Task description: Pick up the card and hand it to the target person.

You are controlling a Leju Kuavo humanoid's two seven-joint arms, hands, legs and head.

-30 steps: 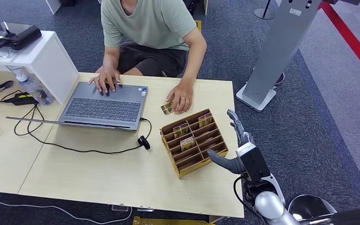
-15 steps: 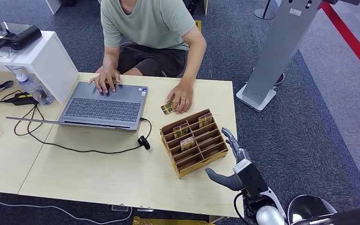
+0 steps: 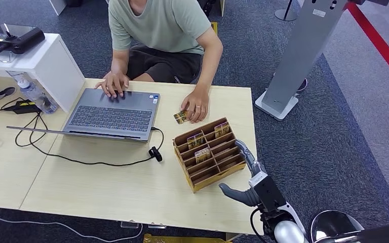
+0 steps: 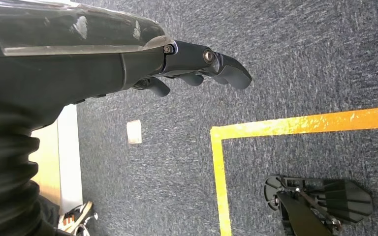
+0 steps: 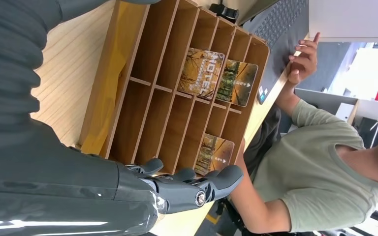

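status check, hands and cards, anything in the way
Right hand open, empty, beside the card rack. Left hand empty, hanging over floor. Three cards in rack; person's hand holds one on table. Path clear.

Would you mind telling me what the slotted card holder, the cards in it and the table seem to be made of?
The slotted card holder looks like thin plywood or fibreboard: matt brown dividers, paler cut edges. The cards appear to be glossy printed plastic or coated card; which one is unclear. The table looks like pale wood-grain laminate, with fine parallel lines in the right wrist view.

Pale letters reading "HOTEL" are showing on a brown forest-print card point(image 5: 202, 73) standing in the wooden slotted organiser point(image 5: 128, 93).
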